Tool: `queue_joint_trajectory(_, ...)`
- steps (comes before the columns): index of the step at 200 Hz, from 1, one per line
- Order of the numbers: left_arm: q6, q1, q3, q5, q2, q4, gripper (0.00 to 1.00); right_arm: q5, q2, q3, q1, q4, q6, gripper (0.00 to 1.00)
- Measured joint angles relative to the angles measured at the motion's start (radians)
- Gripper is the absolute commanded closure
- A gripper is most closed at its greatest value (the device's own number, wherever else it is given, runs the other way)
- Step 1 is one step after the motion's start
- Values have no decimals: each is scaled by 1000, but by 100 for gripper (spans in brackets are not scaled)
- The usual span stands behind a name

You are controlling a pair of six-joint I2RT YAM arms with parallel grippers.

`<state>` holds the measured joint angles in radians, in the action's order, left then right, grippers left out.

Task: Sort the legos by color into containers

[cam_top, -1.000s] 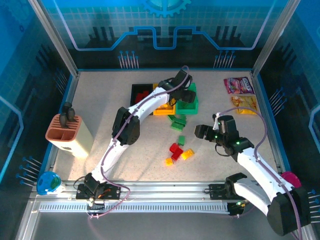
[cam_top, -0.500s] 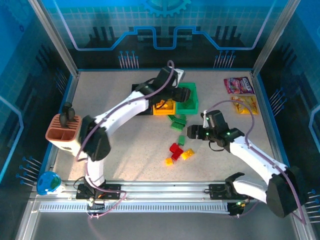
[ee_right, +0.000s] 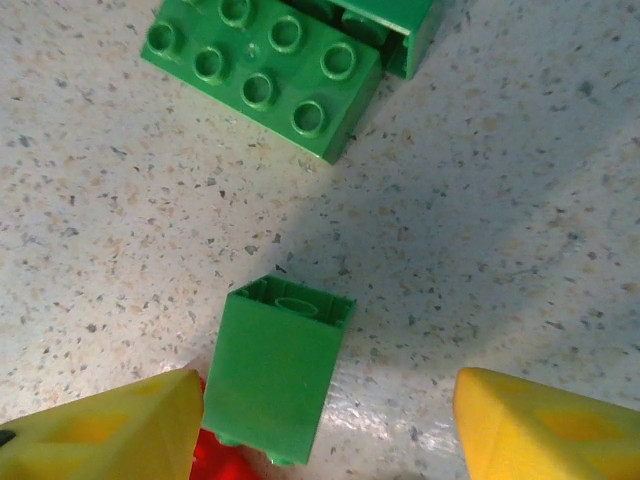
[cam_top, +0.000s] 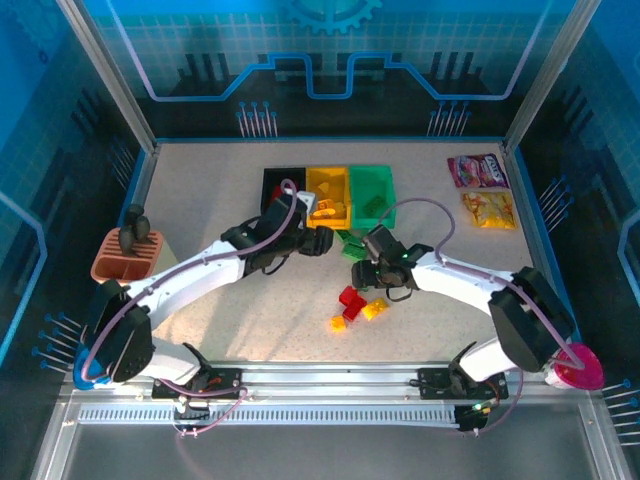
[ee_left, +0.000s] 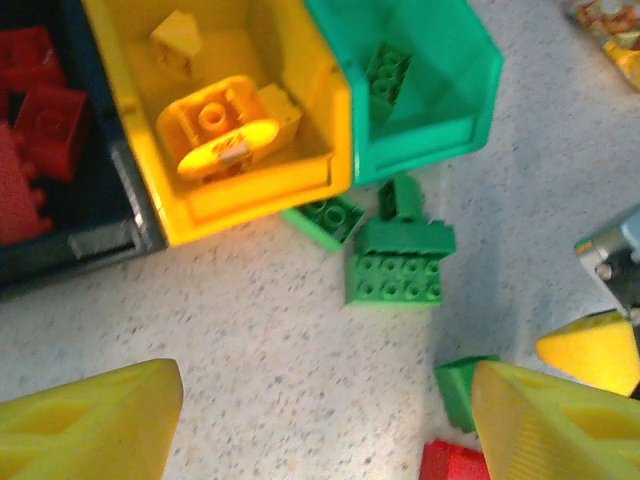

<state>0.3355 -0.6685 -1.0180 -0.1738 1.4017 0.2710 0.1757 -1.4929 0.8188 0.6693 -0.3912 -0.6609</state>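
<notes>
Since a second ago the left arm has drawn back from over the yellow and green bins. Its left claw (ee_left: 325, 385) now hangs above the bench (ee_left: 200, 320) just in front of the row, jaws apart with nothing between them. The yellow bin (ee_left: 270, 205) and green bin (ee_left: 425, 150) are uncovered again, but the arm still hides the front of the black bin from above. Red bricks (ee_left: 45, 110) lie in the black bin, yellow bricks (ee_left: 215, 125) in the yellow one, and a dark green brick (ee_left: 388, 70) in the green one. The right arm, which was off to the right a second ago, has swung in over the loose pile in mid-bench. The right claw (ee_right: 328, 385) is low over a small green brick (ee_right: 275, 380) that lies on its side on the bench. The jaws stand apart and the brick is between them, right by one finger (ee_right: 110, 430), with a clear gap to the other, so it is not clamped. A loose red brick (ee_right: 215, 462) shows just beside it. A flat green brick (ee_right: 265, 75) lies a little beyond, near the front of the green bin. Seen from above, two loose yellow bricks (cam_top: 375, 308) sit nearer the arm bases, where they were before.
</notes>
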Motion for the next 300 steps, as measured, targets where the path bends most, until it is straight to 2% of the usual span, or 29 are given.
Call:
queue_joint_trajectory(69,59,14,203,-66,-189,-18,23,10,-154,97,30,-3,-48,45)
queue_joint_trajectory(107,87,23,271,-73,-218,-19,23,23,-185,131,57,-32,-56,63)
queue_joint_trajectory(137,109,24,303,-74,-238,-25,24,54,-185,165,66,-73,-50,70)
queue_joint_trajectory(181,176,18,399,-54,-254,-80,25,108,-182,329,32,-166,31,71)
queue_joint_trajectory(229,271,-88,512,-56,-269,-93,25,103,-199,577,-131,-211,150,71)
queue_joint_trajectory(260,325,-174,541,-83,-284,-93,25,68,-328,762,-233,-225,201,70)
queue_joint_trajectory(287,362,-225,550,-109,-291,-93,25,45,-496,907,-270,-261,229,69)
queue_joint_trajectory(300,373,-239,550,-120,-292,-94,25,37,-570,957,-280,-277,238,66)
